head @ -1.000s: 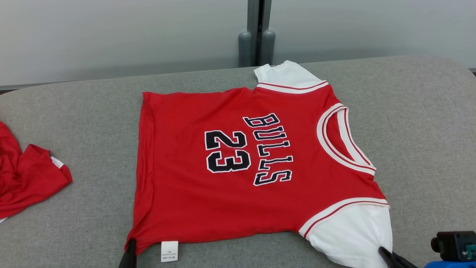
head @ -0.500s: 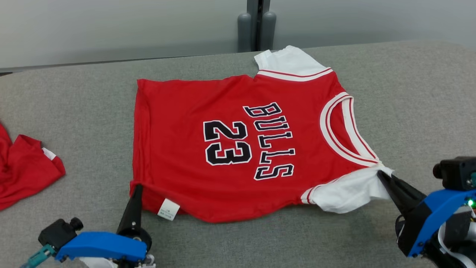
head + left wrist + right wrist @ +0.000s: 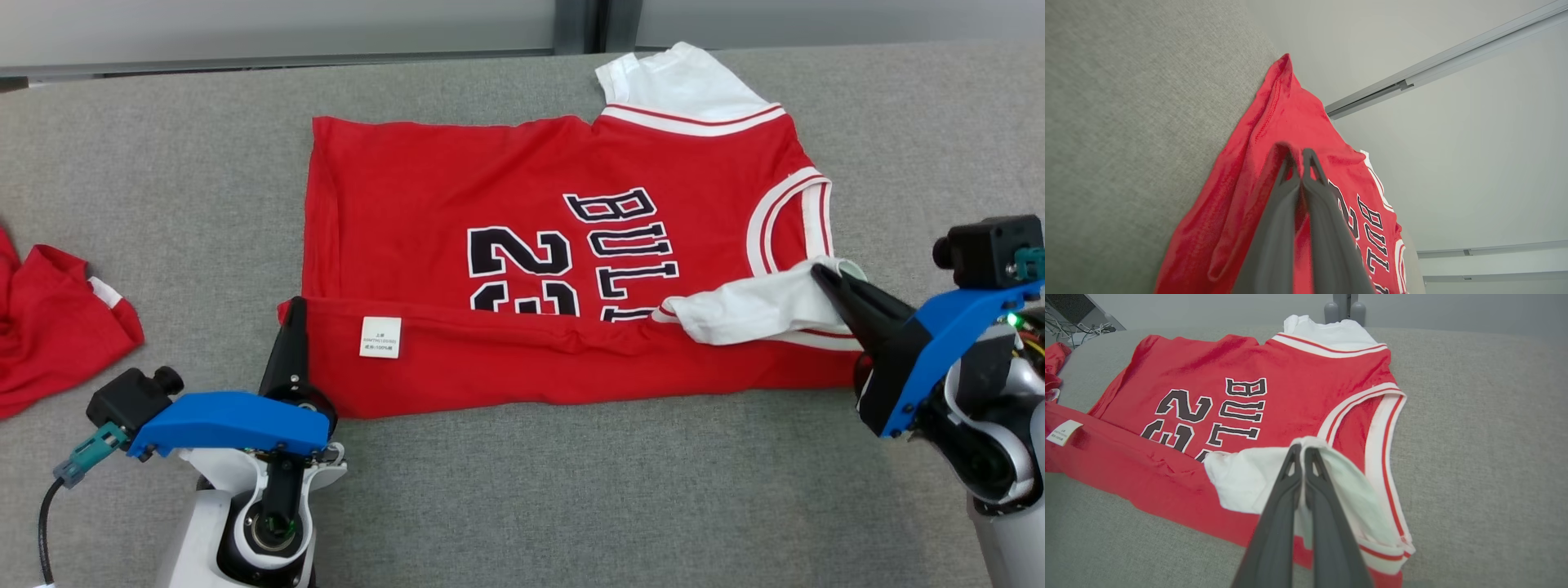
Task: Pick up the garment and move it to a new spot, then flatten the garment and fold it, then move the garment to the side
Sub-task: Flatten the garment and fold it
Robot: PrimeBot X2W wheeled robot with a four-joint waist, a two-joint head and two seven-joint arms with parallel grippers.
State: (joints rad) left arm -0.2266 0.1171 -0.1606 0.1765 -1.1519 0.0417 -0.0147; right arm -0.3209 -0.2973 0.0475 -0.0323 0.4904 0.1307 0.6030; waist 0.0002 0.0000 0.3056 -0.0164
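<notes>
At the far left, a 2nd red cloth (image 3: 57,343) lies crumpled on the table (image 3: 163,180), well apart from our work. If our left arm swings wide after the release, it can drag this cloth toward the fold.

Our left gripper (image 3: 295,305) is closed on the near left hem corner of the jersey (image 3: 457,188), with red fabric pinched between its 2 fingers. The pinch takes only a small bit of the corner. We judge that it can slip out if we pull too hard, and then this side drops flat again.

The jersey lies in the middle of the table, print up, with the neck to the right. Its near edge is turned over onto the body as 1 long strip, which shows the label (image 3: 380,336) and covers the lower part of the print. The strip looks a bit wavy. If the 2 grippers do not travel at the same pace, the fold line becomes slanted.

Our right gripper (image 3: 818,273) is closed on the white sleeve (image 3: 747,309), which is bunched over the red strip. We hold only the sleeve here, so the body under it may lag behind, and the sleeve may get trapped, wrinkled, inside the fold.
</notes>
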